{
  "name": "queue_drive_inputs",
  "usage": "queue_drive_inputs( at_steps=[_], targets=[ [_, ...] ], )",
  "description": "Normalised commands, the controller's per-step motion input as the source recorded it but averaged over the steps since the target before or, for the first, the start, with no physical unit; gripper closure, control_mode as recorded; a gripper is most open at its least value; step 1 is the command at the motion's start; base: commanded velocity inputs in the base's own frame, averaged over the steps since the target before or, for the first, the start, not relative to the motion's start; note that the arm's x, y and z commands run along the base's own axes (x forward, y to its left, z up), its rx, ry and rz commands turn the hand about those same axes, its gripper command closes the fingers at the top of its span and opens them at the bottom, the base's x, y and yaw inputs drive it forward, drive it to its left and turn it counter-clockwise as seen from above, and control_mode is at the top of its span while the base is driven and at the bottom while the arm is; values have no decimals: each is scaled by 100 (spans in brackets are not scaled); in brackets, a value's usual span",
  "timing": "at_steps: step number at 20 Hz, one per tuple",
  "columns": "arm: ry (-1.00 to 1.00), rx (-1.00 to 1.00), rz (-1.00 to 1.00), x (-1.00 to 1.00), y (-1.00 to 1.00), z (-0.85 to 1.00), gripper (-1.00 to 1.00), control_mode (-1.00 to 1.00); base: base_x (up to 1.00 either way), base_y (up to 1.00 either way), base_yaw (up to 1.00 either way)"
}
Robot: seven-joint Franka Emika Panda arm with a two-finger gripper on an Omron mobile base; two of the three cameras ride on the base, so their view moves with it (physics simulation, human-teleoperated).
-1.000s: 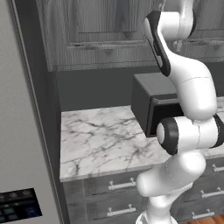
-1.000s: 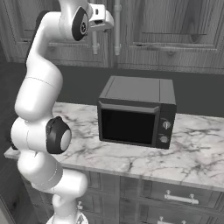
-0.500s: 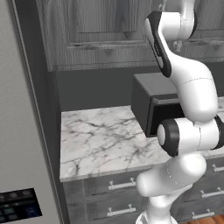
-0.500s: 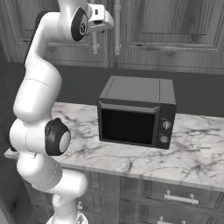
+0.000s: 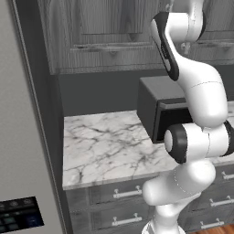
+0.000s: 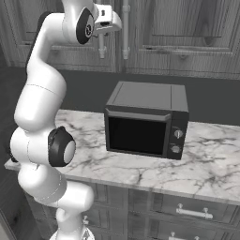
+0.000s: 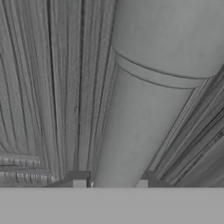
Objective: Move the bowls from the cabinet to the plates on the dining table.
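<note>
The grey wood-grain cabinet (image 6: 187, 23) hangs above the counter with its doors closed, so the bowls are hidden. My gripper (image 6: 123, 21) is raised to the upper doors at a long silver bar handle (image 6: 125, 42). In the hand view that handle (image 7: 144, 109) runs up between my two fingertips, and my gripper (image 7: 113, 179) has one tip pressed against each side of it. The cabinet door (image 7: 43, 87) lies right behind the bar. In the left base view the cabinet (image 5: 100, 36) shows behind my raised arm. The plates and the dining table are out of view.
A black microwave (image 6: 145, 122) stands on the marble counter (image 6: 211, 159) below the cabinet. Grey drawers (image 6: 192, 211) with small handles run under the counter. In the left base view a tall grey fridge side (image 5: 18, 137) stands at the left beside the counter (image 5: 105, 146).
The arm and the whole scene stand the same in both base views. No shift of the hand at the handle shows there.
</note>
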Motion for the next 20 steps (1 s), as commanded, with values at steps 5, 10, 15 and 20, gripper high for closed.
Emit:
queue_drive_inputs(
  at_steps=[5,10,15,20],
  targets=[
    [0,0,0,-4,0,0,100,-100,0,0,0],
    [-2,0,0,-30,18,-2,100,-100,0,0,0],
    [0,0,0,-40,39,-12,100,-100,0,0,0],
    [-2,1,0,-38,47,-25,100,-100,0,0,0]
  ],
)
